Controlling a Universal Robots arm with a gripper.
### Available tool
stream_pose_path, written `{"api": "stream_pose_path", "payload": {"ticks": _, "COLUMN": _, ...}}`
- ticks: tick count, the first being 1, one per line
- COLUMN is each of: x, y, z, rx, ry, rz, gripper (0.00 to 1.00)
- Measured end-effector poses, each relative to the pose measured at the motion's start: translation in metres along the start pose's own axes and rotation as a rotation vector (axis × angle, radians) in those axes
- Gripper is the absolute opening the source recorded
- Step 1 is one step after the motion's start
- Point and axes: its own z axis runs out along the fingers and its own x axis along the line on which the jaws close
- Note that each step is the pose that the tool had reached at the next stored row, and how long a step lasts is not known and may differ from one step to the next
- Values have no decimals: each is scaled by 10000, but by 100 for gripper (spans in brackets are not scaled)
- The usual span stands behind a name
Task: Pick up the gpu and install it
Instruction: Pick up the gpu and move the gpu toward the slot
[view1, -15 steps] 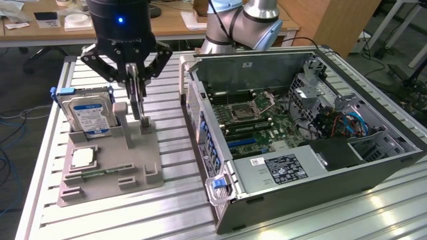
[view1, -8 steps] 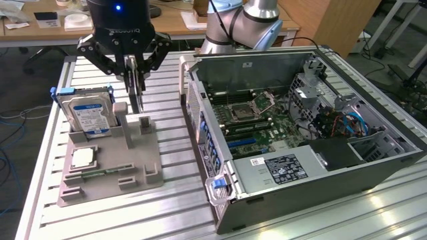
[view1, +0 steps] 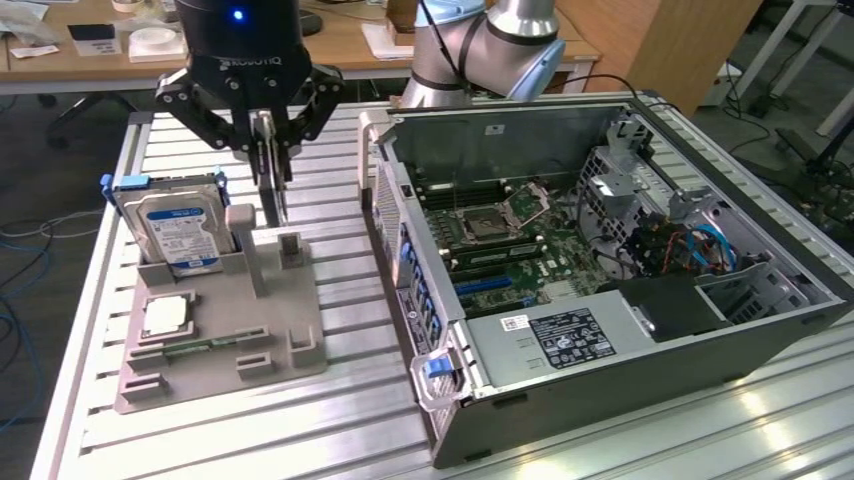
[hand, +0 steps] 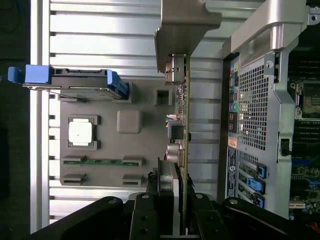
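Exterior view: we saw the tool (view1: 271, 148) pinching the gpu (view1: 276, 195) by its upper edge, the card upright over the grey fixture (view1: 287, 330) on the bench (view1: 360, 430), beside the open computer case (view1: 601, 385).

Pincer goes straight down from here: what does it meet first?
The gpu that the pincer appears to clamp, hanging on edge beneath it; under that, the grey tray. Whether the gpu's lower edge sits in a tray slot is unclear.
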Motion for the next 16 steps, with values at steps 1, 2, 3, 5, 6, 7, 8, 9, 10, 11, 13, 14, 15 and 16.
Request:
{"api": "stream_pose_path", "payload": {"ticks": 1, "x": -13, "y": 0, "z": 1, "rx": -1, "ry": -2, "rz": 2, "gripper": 28}}
{"api": "stream_pose_path", "payload": {"ticks": 2, "x": -29, "y": 0, "z": 1, "rx": 0, "ry": -2, "rz": 2, "gripper": 28}}
{"api": "stream_pose_path", "payload": {"ticks": 3, "x": -48, "y": 0, "z": 1, "rx": 0, "ry": -1, "rz": 1, "gripper": 28}}
{"api": "stream_pose_path", "payload": {"ticks": 5, "x": -87, "y": -1, "z": 2, "rx": -1, "ry": -2, "rz": 1, "gripper": 28}}
{"api": "stream_pose_path", "payload": {"ticks": 6, "x": -107, "y": -1, "z": 2, "rx": -1, "ry": -2, "rz": 1, "gripper": 28}}
{"api": "stream_pose_path", "payload": {"ticks": 7, "x": -128, "y": -1, "z": 2, "rx": -1, "ry": -1, "rz": 1, "gripper": 28}}
{"api": "stream_pose_path", "payload": {"ticks": 8, "x": -149, "y": -1, "z": 2, "rx": -1, "ry": -2, "rz": 2, "gripper": 28}}
{"api": "stream_pose_path", "payload": {"ticks": 9, "x": -170, "y": -1, "z": 3, "rx": -1, "ry": -3, "rz": 2, "gripper": 28}}
{"api": "stream_pose_path", "payload": {"ticks": 10, "x": -189, "y": -1, "z": 3, "rx": -1, "ry": -2, "rz": 3, "gripper": 28}}
{"api": "stream_pose_path", "payload": {"ticks": 11, "x": -209, "y": -1, "z": 3, "rx": -1, "ry": -2, "rz": 2, "gripper": 28}}
{"api": "stream_pose_path", "payload": {"ticks": 13, "x": -247, "y": -2, "z": 3, "rx": 0, "ry": -2, "rz": 2, "gripper": 28}}
{"api": "stream_pose_path", "payload": {"ticks": 14, "x": -289, "y": -2, "z": 4, "rx": -1, "ry": -2, "rz": 2, "gripper": 28}}
{"api": "stream_pose_path", "payload": {"ticks": 15, "x": -309, "y": -3, "z": 4, "rx": -1, "ry": -2, "rz": 1, "gripper": 28}}
{"api": "stream_pose_path", "payload": {"ticks": 16, "x": -329, "y": -3, "z": 4, "rx": -1, "ry": -2, "rz": 1, "gripper": 28}}
